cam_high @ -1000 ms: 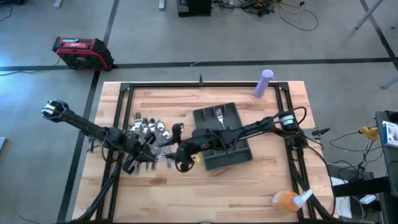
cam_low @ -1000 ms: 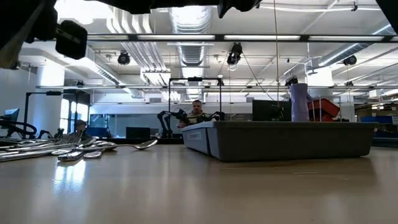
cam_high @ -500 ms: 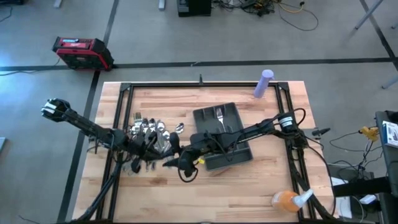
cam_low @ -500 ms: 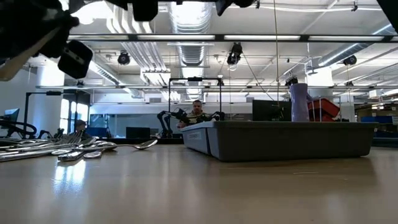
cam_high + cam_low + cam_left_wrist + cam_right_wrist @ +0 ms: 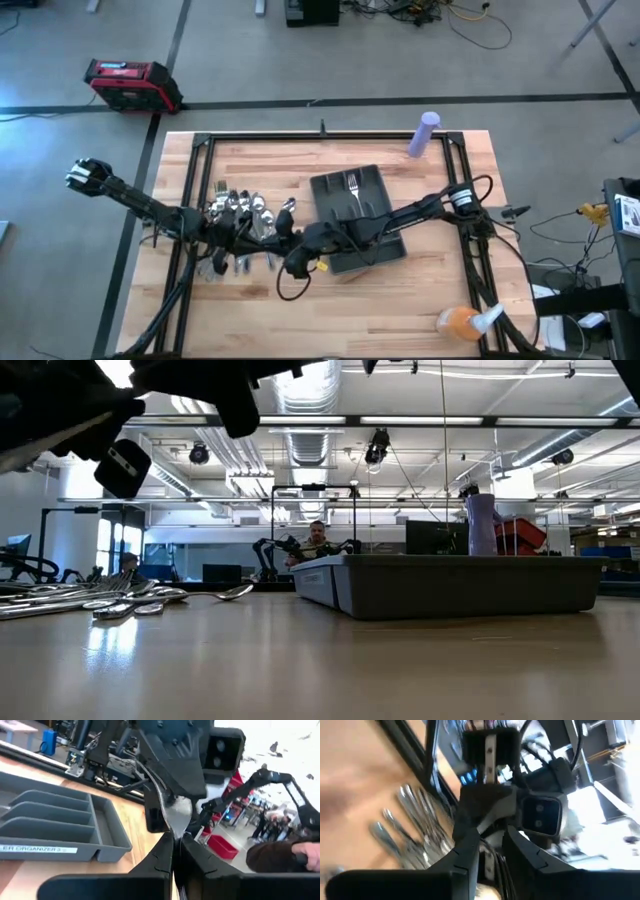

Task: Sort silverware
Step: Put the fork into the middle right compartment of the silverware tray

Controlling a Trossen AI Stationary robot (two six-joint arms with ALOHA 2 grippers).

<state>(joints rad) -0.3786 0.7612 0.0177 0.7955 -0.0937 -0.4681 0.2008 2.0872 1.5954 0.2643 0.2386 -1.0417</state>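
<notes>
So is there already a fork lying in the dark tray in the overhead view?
Yes, one fork lies in a compartment at the far end of the dark tray, while the rest of the silverware is piled on the table.

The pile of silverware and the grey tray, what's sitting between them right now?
In the high view, both grippers meet there: the left gripper and the right gripper, between the silverware pile and the grey tray. In the left wrist view, the left one holds a spoon.

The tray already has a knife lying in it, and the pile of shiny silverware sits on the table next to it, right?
Not quite. The high view shows a fork, not a knife, lying in the tray. The silverware pile does sit on the table beside it.
</notes>
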